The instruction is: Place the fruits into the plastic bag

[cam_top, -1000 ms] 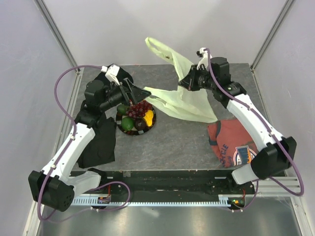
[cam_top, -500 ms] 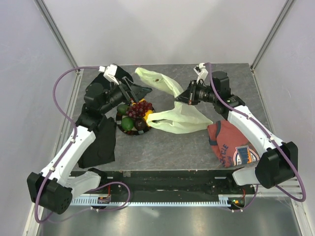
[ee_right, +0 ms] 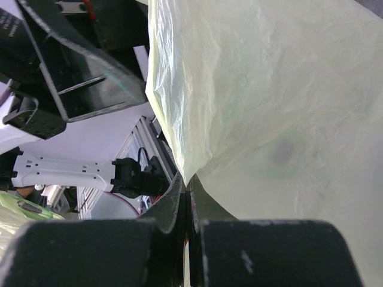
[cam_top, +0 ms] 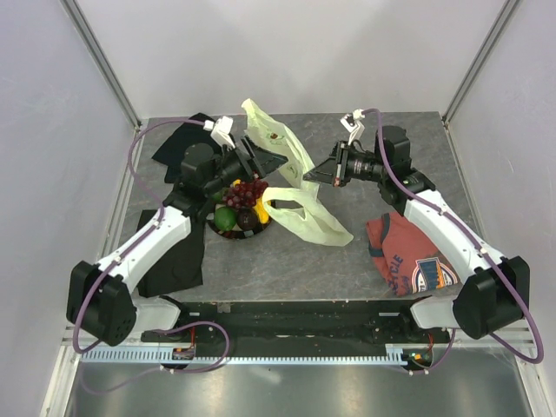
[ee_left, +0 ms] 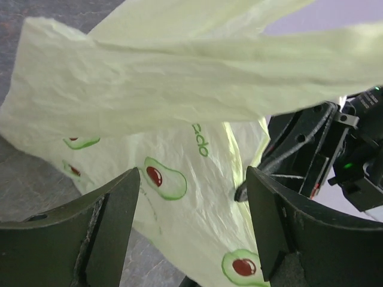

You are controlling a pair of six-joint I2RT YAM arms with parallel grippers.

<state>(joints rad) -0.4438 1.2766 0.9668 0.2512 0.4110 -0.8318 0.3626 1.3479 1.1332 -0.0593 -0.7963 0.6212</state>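
Grey tabletop [cam_top: 287, 252], pale walls around. Plastic bag [cam_top: 304, 213] lifted mid-table, lower end draped on surface, long strip rising far-left. Bag film sits straight ahead of left gripper [cam_top: 269, 161], just to its right; left arm nearer free edge. Left jaws spread wide, gripping nothing. Right gripper [cam_top: 311, 175] jaws pressed together, pinching bag film. Fruits [cam_top: 246, 198] on plate [cam_top: 217, 228], near-left of bag.

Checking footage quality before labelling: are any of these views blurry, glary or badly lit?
Top external: sharp, evenly lit, soft shadows only. Left wrist: the plastic bag is fairly crisp, backlit bright near its middle; the left claw has dark, soft fingers. Right wrist: the bag looks pale and washed out, the right claw a blurred dark mass.
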